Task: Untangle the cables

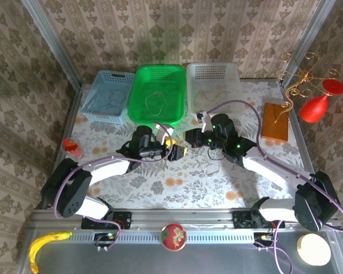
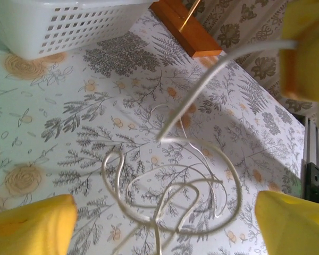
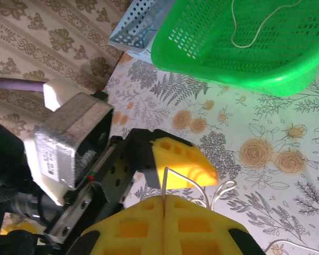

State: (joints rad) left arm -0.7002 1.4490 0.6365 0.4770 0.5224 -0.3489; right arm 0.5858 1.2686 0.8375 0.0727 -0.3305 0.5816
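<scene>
A whitish cable [image 2: 199,87] lies in loose, overlapping loops at mid-table [image 2: 69,122], with one strand rising off the cloth. The right gripper [image 3: 164,201] pinches that strand, its fingers pressed together. The left gripper [image 2: 162,226] hovers over the loops, jaws wide apart.

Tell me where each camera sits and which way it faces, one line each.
Top external: above and behind, looking down on the table; left arm and right arm show, bases nearest.
Left wrist: on the left arm, facing the looped whitish cable; the open left gripper frames it.
Right wrist: on the right arm, facing the green basket; the right gripper is shut on the cable.
Shared: both wrist views see that cable.
</scene>
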